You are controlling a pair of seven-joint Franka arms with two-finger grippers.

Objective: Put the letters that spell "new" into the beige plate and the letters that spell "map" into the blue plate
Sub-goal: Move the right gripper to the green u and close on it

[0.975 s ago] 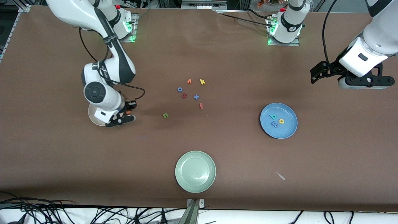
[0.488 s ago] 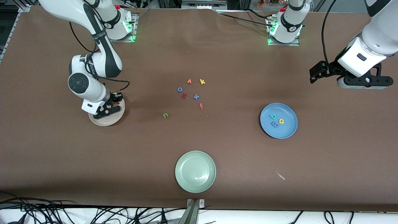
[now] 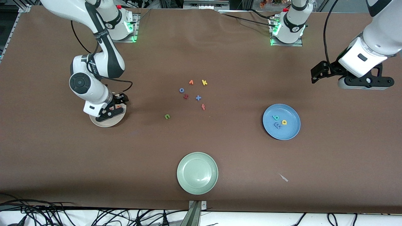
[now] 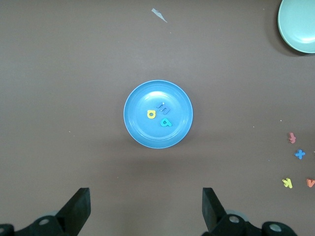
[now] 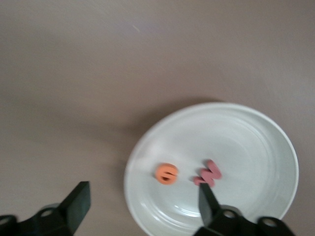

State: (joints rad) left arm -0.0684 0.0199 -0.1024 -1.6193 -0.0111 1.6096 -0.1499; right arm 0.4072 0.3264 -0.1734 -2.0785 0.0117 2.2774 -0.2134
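Even overhead light, soft shadows under arms and plates. Front and left wrist views sharp; right wrist view blurred, washed-out, plate (image 5: 256,147) glaring.

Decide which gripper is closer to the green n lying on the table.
Right. The right gripper hangs open over the beige plate, toward the right arm's end from the green n. The left gripper, open, waits above the table past the blue plate.
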